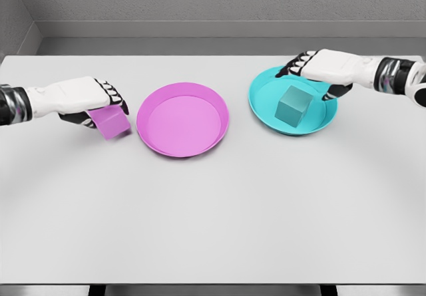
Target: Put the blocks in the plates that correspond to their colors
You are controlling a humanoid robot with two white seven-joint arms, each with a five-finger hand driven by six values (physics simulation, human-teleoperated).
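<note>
the left hand (90,102) has its fingers closed around the pink block (112,123), just left of the pink plate (183,120). the right hand (318,70), fingers relaxed, hovers over the teal plate (263,103), where the teal block (293,106) sits.

place: simulated test bench | evidence: bare white table (213,229), plain grey walls (219,0), flat rendered look

Open table (213,223) front of plates (183,120)

Bright, even, diffuse light from above fills the clean render, leaving only soft faint shadows beneath objects on the table (219,203), with slightly soft focus throughout.
</note>
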